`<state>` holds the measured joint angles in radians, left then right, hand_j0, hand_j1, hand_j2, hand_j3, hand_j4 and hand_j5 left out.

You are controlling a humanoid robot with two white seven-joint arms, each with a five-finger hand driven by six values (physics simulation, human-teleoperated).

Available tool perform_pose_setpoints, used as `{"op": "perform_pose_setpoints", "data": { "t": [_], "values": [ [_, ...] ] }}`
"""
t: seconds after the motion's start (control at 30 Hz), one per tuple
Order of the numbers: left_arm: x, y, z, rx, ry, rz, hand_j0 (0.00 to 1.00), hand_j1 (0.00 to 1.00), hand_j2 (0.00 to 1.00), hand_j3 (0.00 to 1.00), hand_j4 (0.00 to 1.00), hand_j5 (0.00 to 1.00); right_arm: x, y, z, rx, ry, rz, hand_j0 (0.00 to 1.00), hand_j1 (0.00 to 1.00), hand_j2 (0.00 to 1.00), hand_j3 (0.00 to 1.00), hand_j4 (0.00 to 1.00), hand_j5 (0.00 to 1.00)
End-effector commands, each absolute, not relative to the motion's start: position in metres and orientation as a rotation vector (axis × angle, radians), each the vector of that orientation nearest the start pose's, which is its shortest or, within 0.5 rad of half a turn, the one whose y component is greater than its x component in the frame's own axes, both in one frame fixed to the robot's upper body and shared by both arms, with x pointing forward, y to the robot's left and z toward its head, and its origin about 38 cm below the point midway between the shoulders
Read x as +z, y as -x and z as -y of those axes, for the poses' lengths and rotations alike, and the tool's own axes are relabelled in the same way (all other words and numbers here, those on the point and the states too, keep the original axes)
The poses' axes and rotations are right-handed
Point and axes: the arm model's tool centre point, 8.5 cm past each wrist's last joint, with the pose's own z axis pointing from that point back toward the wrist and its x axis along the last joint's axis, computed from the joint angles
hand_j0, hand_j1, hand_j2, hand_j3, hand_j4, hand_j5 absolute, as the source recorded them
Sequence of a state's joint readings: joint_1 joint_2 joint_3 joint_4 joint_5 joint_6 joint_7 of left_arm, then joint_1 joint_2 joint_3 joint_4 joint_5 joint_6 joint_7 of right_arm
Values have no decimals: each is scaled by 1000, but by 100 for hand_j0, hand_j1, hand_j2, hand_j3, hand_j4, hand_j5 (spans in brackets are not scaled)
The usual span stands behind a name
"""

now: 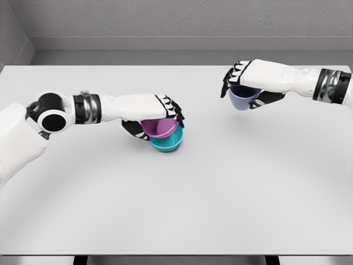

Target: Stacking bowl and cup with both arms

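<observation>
On the white surface (220, 193), left of centre, a teal bowl (166, 143) is seen standing upright. A purple bowl (159, 128) is held directly above it by the left hand (157, 113), tilted slightly, with its lower part set into the teal bowl's opening; whether the two are fully seated cannot be told. The left hand's fingers (175, 110) are curled over the purple bowl's far rim, and the thumb is pressed against its left side, so a closed grip on that bowl is recorded. The left arm is seen entering from the left edge and running almost level over the surface. Toward the far right, a blue-violet cup (241, 98) is held clear of the surface by the right hand (251, 85). The cup is gripped from above, with dark fingertips wrapped down its left side and the thumb at its right. The cup is kept upright and well apart from the two bowls. A grey wall (176, 22) is noted beyond the far edge.
</observation>
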<state>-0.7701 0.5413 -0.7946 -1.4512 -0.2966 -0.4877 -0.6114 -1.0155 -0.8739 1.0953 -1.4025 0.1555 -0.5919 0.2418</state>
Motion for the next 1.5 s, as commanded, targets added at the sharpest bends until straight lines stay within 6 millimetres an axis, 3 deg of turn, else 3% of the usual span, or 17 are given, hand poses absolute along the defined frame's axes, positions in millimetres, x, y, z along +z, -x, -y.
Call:
{"op": "perform_pose_setpoints", "data": {
  "t": [0.0, 0.43, 0.63, 1.0, 1.1, 1.33, 1.47],
  "values": [
    [207, -441, -152, 2922, 89, -2158, 77, 77, 77, 77, 77, 77, 265, -456, 260, -2780, -416, -2300, 59, 59, 59, 59, 59, 59],
    [205, -438, -148, 2916, 82, -2148, 78, 78, 78, 78, 78, 78, 267, -456, 250, -2759, -395, -2301, 59, 59, 59, 59, 59, 59],
    [200, -440, -151, 2948, 135, -2103, 100, 100, 100, 100, 100, 100, 268, -456, 249, -2751, -394, -2303, 59, 59, 59, 59, 59, 59],
    [201, -439, -151, 2940, 133, -2103, 100, 100, 100, 100, 100, 100, 273, -454, 242, -2731, -382, -2295, 60, 60, 60, 60, 60, 60],
    [212, -437, -152, 2909, 154, -2104, 100, 100, 100, 100, 100, 100, 276, -454, 242, -2723, -384, -2295, 60, 60, 60, 60, 60, 60],
    [237, -429, -196, 2919, 249, -2088, 100, 100, 100, 100, 100, 100, 275, -455, 234, -2710, -362, -2298, 60, 60, 60, 60, 60, 60],
    [280, -419, -253, 2877, 306, -2210, 100, 100, 100, 100, 100, 100, 274, -454, 225, -2693, -336, -2304, 60, 60, 60, 60, 60, 60]
  ]
}}
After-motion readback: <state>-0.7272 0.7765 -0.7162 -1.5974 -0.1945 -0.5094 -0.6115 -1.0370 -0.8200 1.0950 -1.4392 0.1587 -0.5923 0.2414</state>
